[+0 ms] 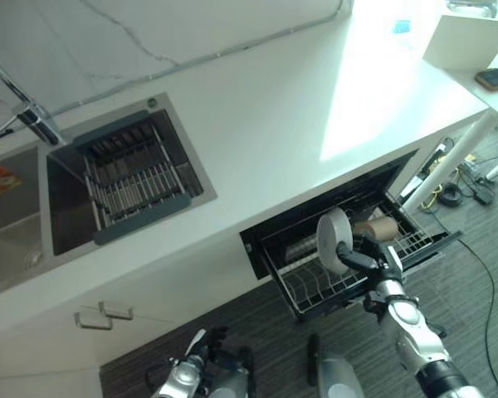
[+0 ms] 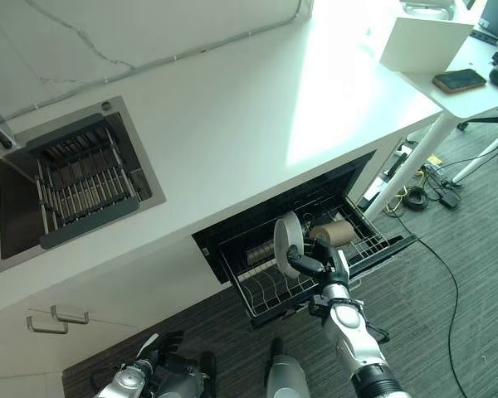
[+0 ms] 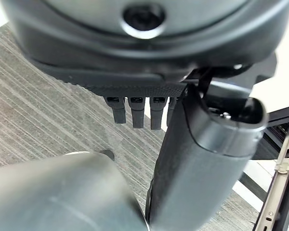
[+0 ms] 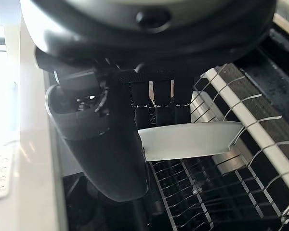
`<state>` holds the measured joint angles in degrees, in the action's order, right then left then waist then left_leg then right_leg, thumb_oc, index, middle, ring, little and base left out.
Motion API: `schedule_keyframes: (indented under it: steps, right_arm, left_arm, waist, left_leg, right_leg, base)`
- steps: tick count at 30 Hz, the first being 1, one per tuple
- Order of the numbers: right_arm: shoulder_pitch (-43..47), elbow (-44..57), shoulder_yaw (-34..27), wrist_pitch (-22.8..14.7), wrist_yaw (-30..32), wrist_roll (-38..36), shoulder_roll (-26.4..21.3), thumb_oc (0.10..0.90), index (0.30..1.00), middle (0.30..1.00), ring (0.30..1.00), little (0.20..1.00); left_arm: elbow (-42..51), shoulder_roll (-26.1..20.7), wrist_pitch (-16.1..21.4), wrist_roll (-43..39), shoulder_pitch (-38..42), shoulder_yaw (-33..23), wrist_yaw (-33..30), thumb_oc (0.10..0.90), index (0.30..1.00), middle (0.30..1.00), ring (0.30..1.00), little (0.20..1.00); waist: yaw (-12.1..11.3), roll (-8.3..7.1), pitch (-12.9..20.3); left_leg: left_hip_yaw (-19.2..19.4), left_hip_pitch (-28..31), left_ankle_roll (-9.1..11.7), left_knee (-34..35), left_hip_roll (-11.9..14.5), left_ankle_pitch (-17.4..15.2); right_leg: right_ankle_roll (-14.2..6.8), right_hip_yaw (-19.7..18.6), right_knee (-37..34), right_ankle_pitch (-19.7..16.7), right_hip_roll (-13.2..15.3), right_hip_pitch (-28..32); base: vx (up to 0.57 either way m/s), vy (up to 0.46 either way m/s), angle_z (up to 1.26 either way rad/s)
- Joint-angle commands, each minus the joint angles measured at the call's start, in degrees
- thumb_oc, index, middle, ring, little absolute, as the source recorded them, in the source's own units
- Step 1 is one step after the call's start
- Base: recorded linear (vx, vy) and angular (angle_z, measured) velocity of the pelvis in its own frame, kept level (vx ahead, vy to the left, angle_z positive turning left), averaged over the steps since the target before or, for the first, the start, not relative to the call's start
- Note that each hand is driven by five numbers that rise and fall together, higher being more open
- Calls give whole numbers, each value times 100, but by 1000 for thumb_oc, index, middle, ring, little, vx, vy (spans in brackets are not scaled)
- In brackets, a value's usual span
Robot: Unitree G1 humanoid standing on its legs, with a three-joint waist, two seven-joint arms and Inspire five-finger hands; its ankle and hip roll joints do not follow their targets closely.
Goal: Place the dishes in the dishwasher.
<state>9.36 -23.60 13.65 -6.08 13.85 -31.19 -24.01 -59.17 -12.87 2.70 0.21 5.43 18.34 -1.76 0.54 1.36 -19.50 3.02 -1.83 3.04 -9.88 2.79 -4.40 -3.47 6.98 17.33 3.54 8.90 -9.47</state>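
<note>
Over the dishwasher rack (image 1: 315, 294), one plate (image 1: 333, 240) in right hand (image 1: 380, 259).

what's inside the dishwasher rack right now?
In the pulled-out rack: a white plate on edge, pinched by the right hand, and a brown cup lying to the right of it. The rack's back, under the counter, is too dark to read.

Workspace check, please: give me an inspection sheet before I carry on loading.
Surface: white countertop, sink with a dark rack inside.
Job's things: white plate held upright over the dishwasher rack; brown cup lying in the rack.
Clutter: phone on the side table.
Hands: right hand pinches the plate; left hand low, holding nothing.
Cables: cables on the floor under the table.
Surroundings: striped grey floor.
</note>
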Motion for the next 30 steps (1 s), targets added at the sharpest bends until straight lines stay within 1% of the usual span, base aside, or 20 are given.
schedule_keyframes:
  steps: [1,2,3,5,6,9,12,13,15,16,18,19,20,21,23,25,26,28,29,30]
  right_arm:
    - [773,438,-104,-722,507,658,-164,400,300,300,300,300]
    - [839,311,-97,-741,625,766,-200,400,300,300,300,300]
    - [923,96,-99,-711,1018,1087,-245,400,300,300,300,300]
    - [1167,-287,0,-641,1545,1411,-305,400,300,300,300,300]
    - [1213,-335,13,-617,1620,1464,-299,400,300,300,300,300]
    - [1569,-688,97,-539,2213,1883,-314,400,300,300,300,300]
    - [1807,-843,200,-336,2613,2234,-318,400,300,300,300,300]
    - [1931,-920,274,-121,2839,2518,-341,400,300,300,300,300]
    - [2043,-1026,358,43,2918,2752,-380,400,300,300,300,300]
    - [2103,-1122,416,232,3123,2954,-418,400,300,300,300,300]
    - [2155,-1333,479,250,3176,2971,-493,400,300,300,300,300]
    - [2181,-1459,533,263,3235,3106,-507,400,300,300,300,300]
    - [2216,-1514,607,378,3309,3381,-563,400,300,300,300,300]
    - [2249,-1545,659,428,3268,3457,-596,400,300,300,300,300]
    - [2305,-1626,834,672,3013,3621,-631,400,300,300,300,300]
    - [2329,-1730,939,811,2904,3730,-624,400,300,300,300,300]
    - [2363,-1859,1042,1000,2719,3777,-632,400,300,300,300,300]
    - [2397,-2001,1124,1233,2497,3770,-635,400,300,300,300,300]
    - [2406,-2146,1170,1365,2283,3641,-614,800,900,900,900,900]
    - [2403,-2318,1181,1693,1778,3209,-571,800,900,900,900,900]
  left_arm:
    - [9,-152,91,-165,-389,275,104,800,900,900,900,900]
    - [30,-172,138,-190,-396,281,128,800,900,900,900,900]
    - [83,-195,192,-205,-396,283,174,800,900,900,900,900]
    - [192,-233,199,-271,-341,406,232,800,900,900,900,900]
    - [195,-233,213,-275,-335,417,234,800,900,900,900,900]
    - [158,-243,362,-364,-209,573,189,800,900,900,900,900]
    - [144,-242,417,-399,-171,670,167,800,900,900,900,900]
    - [137,-245,471,-438,-178,703,162,800,900,900,900,900]
    - [147,-248,496,-441,-173,728,189,800,900,900,900,900]
    - [196,-264,463,-421,-152,754,238,800,900,900,900,900]
    - [250,-288,465,-369,-150,833,271,800,900,900,900,900]
    - [272,-283,506,-343,-178,866,293,800,900,900,900,900]
    - [286,-294,591,-294,-183,914,391,800,900,900,900,900]
    - [305,-290,632,-290,-187,954,403,800,900,900,900,900]
    - [395,-279,785,-233,-231,1057,455,800,900,900,900,900]
    - [447,-278,852,-224,-224,1108,542,800,900,900,900,900]
    - [512,-293,934,-231,-232,1158,615,800,900,900,900,900]
    - [587,-302,1006,-300,-216,1196,676,800,900,900,900,900]
    - [682,-322,1042,-353,-184,1217,726,800,900,900,900,900]
    - [837,-366,1032,-388,-171,1235,795,800,900,900,900,900]
  waist:
    - [-187,-150,136]
    - [-211,-132,118]
    - [-235,-111,79]
    - [-277,-66,-9]
    - [-283,-58,-22]
    - [-311,-7,-140]
    - [-338,43,-194]
    - [-348,87,-209]
    - [-358,135,-220]
    - [-359,180,-233]
    - [-367,250,-248]
    - [-366,315,-261]
    - [-350,395,-275]
    - [-346,448,-282]
    - [-330,584,-317]
    - [-318,657,-338]
    - [-315,720,-363]
    - [-309,774,-392]
    - [-303,806,-421]
    - [-301,826,-450]
  left_leg:
    - [43,30,-56,-731,92,-885]
    - [26,24,-59,-731,76,-884]
    - [8,17,-59,-731,56,-888]
    - [-22,-3,-71,-731,15,-901]
    - [-23,-8,-71,-731,13,-902]
    - [-46,-77,-82,-731,-8,-889]
    - [-61,-123,-84,-731,-41,-884]
    - [-70,-148,-79,-731,-58,-881]
    - [-86,-185,-75,-731,-81,-868]
    - [-98,-210,-69,-731,-103,-853]
    - [-130,-245,-83,-731,-144,-851]
    - [-130,-262,-84,-731,-166,-846]
    - [-131,-275,-80,-731,-194,-838]
    - [-141,-285,-82,-731,-218,-835]
    - [-142,-307,-90,-731,-278,-835]
    - [-145,-328,-100,-731,-321,-832]
    - [-152,-349,-105,-731,-356,-828]
    - [-148,-375,-115,-731,-391,-821]
    - [-145,-403,-124,-731,-408,-818]
    - [-135,-422,-132,-731,-414,-811]
  right_leg:
    - [-340,37,-14,451,282,231]
    - [-341,46,-14,440,293,223]
    - [-356,59,-14,413,320,196]
    - [-359,67,-14,386,357,143]
    - [-357,71,-14,384,361,134]
    - [-338,100,-14,350,377,48]
    - [-331,126,-14,342,391,14]
    - [-322,139,-14,338,404,-11]
    - [-320,148,-14,327,425,-33]
    - [-329,143,-14,311,449,-47]
    - [-328,143,-14,312,481,-69]
    - [-327,137,-14,312,501,-87]
    - [-336,134,-14,300,529,-107]
    - [-337,126,-14,296,549,-120]
    - [-346,94,-14,291,601,-155]
    - [-351,68,-14,277,628,-189]
    - [-360,49,-14,264,653,-216]
    - [-367,29,-14,251,677,-243]
    - [-375,20,-14,231,695,-275]
    - [-374,17,-14,217,706,-290]
  base:
    - [0,0,0]
    - [0,33,9]
    - [-5,44,11]
    - [-17,45,11]
    - [-36,24,7]
    - [-74,-3,4]
    - [-42,7,8]
    - [-39,33,8]
    - [-35,31,13]
    - [-24,17,18]
    - [-33,20,15]
    - [-41,58,12]
    - [-30,83,11]
    - [-19,106,8]
    - [-15,95,4]
    - [-16,76,2]
    - [-17,82,4]
    - [-24,62,6]
    - [-42,42,9]
    - [-49,25,13]
